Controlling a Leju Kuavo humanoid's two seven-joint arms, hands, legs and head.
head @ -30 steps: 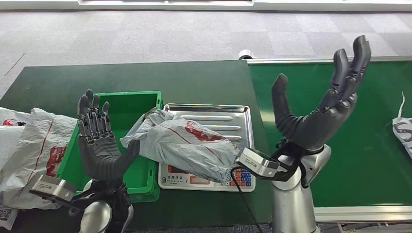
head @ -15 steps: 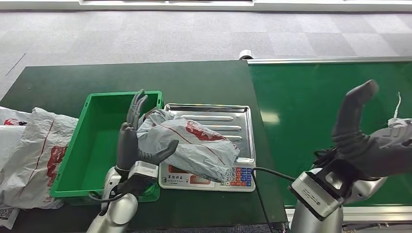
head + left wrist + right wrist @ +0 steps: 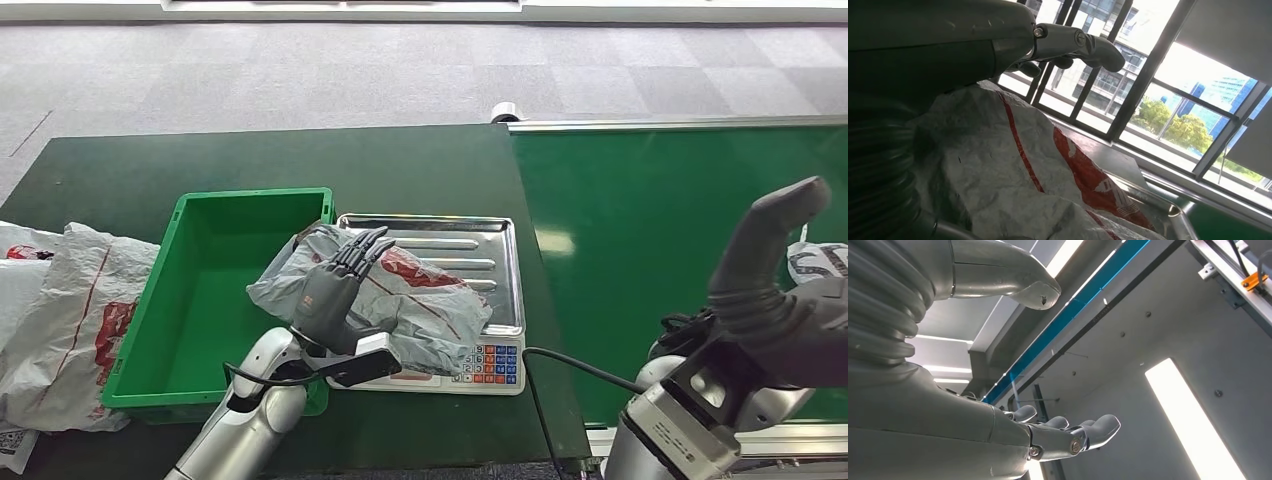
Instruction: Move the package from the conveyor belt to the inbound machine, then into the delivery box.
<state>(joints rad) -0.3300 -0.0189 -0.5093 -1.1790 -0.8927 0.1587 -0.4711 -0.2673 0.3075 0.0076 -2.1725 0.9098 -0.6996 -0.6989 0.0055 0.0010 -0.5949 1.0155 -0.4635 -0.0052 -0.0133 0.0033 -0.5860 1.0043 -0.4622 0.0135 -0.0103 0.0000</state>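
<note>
We have the package (image 3: pixel 400 300) lying on the inbound machine (image 3: pixel 470 245) (its tray). Our left hand (image 3: pixel 335 290) rests flat on it, fingers unclosed; our right hand (image 3: pixel 775 290) hangs released. Next we must grasp and carry it into the delivery box (image 3: pixel 215 290).

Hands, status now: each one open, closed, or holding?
Left hand: open, fingers spread, lying on the grey package on the scale tray; no grip.
Right hand: open, holding nothing.
</note>
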